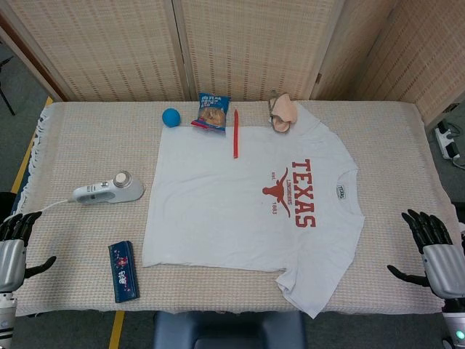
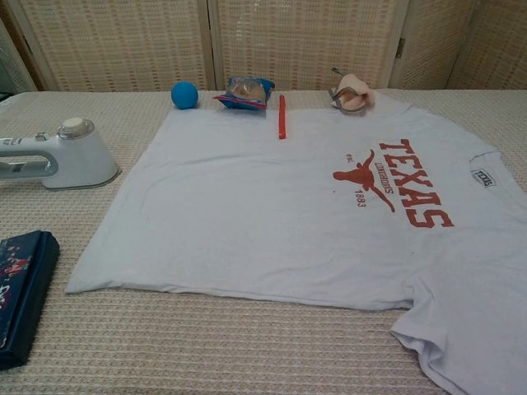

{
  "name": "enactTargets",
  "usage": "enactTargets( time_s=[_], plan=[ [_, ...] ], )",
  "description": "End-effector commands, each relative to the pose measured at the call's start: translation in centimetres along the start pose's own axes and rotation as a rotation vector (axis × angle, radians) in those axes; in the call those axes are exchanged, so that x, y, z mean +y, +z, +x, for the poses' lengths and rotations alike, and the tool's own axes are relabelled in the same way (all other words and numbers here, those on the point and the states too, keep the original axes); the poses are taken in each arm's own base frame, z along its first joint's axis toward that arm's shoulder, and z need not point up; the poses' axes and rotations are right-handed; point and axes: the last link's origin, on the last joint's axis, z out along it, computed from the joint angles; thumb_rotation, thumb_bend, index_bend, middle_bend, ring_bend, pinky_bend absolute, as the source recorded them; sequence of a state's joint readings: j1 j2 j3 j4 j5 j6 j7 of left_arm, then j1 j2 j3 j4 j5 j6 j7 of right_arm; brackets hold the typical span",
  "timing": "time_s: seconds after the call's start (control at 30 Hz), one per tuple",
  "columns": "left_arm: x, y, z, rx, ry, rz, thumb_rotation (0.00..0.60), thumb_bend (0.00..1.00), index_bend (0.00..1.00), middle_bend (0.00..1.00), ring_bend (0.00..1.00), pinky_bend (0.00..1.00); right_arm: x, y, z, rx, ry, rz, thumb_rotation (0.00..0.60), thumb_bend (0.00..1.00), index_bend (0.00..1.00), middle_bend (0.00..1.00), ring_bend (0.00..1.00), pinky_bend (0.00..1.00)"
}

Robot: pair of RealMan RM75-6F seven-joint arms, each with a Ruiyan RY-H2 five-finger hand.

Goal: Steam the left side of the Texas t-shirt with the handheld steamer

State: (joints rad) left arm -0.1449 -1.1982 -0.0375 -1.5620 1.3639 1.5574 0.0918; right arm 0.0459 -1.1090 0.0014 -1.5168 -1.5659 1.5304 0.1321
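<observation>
**Figure: Start of the steaming task — hazards and hand posture**

The Texas t-shirt (image 1: pixel 247 203) is lying flat on the table (image 1: pixel 87 160), collar toward the robot's right, hem toward its left. The handheld steamer (image 1: pixel 109 190) is resting just beside the hem, untouched. Risks, as judged from this layout: the steamer's cord is trailing off the table's left edge and may be snagging or dragging as the tool is lifted; a low pass could be bunching the thin fabric; a wide sweep could be knocking the red pen (image 1: pixel 235 134) lying on the shirt's far edge, or the blue ball (image 1: pixel 171 117) and snack packet (image 1: pixel 211 113) beyond it. A dark blue case (image 1: pixel 124 270) is sitting near the steamer. The left hand (image 1: pixel 14 243) is hovering at the near left table edge, fingers spread, holding nothing. The right hand (image 1: pixel 434 247) is mirroring it at the right edge, equally empty, fingers apart.
</observation>
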Motion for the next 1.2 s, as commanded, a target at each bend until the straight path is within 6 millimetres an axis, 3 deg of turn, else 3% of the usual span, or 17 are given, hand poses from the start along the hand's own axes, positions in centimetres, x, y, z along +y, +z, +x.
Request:
enactTargets(
  time_s=[0.03,0.4,0.53,0.83,1.07,1.2],
  plan=[
    [0.3,0.0,-0.1,-0.005,-0.002,-0.011,0.600,0.11,0.19,0.22,0.14,0.18,-0.1,-0.1,0.1,0.007,0.001,0.001,0.523,0.03,0.00,0.04,0.00,0.01],
    [0.5,-0.1,-0.2,-0.031,-0.014,-0.016,0.600,0.11,0.20,0.23,0.15,0.18,-0.3,-0.2,0.0,0.013,0.010,0.026,0.550,0.03,0.00,0.04,0.00,0.01],
    [1.0,1.0,-0.3,-0.023,-0.044,-0.023,0.600,0.11,0.22,0.25,0.16,0.18,-0.3,0.0,0.1,0.014,0.010,0.034,0.548,0.03,0.00,0.04,0.00,0.01],
    [4.3,7.9,-0.7,-0.038,-0.074,-0.080,0.600,0.15,0.26,0.25,0.17,0.20,-0.8,0.8,0.8,0.024,-0.009,0.073,0.548,0.03,0.00,0.04,0.00,0.01],
    [7.7,13.6,-3.1,-0.097,-0.022,-0.100,0.600,0.18,0.25,0.25,0.16,0.20,-0.8,0.5,1.2,0.032,-0.016,0.070,0.547,0.03,0.00,0.04,0.00,0.01],
    [8.7,15.8,-5.0,-0.128,0.008,-0.079,0.600,0.19,0.25,0.24,0.15,0.20,-0.7,0.3,1.3,0.034,-0.021,0.060,0.548,0.03,0.00,0.04,0.00,0.01]
  ],
)
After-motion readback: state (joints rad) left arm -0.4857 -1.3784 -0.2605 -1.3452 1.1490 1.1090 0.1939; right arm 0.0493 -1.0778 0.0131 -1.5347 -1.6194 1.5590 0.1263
